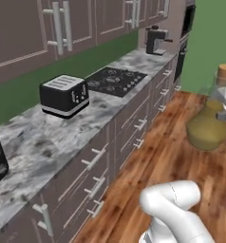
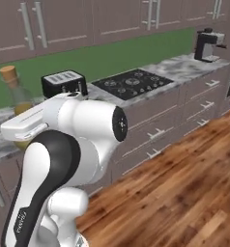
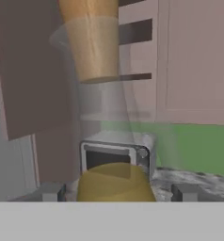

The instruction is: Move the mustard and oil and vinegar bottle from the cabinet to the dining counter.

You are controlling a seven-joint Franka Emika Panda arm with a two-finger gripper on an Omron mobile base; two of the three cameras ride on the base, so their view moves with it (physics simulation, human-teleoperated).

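The oil and vinegar bottle [image 1: 207, 128], a clear flask with olive-gold liquid and a tan stopper, hangs in the air over the wood floor at the right of the left base view. My gripper [image 1: 219, 110] is shut on it near the neck. Seen from the hand, the oil and vinegar bottle [image 3: 115, 183] stands upright between my gripper's [image 3: 116, 192] two tips. From the right base, the oil and vinegar bottle [image 2: 16, 94] shows behind my arm. One of the cabinet [image 1: 20, 28] doors along the wall is open. The mustard and the dining counter are out of view.
A black toaster [image 1: 64, 95], a black cooktop [image 1: 116, 80] and a coffee machine [image 1: 156, 40] stand on the marbled kitchen counter [image 1: 43, 142] with drawers below. Wood floor [image 1: 167, 161] spreads to the right. My arm [image 2: 68, 140] blocks the left of the right base view.
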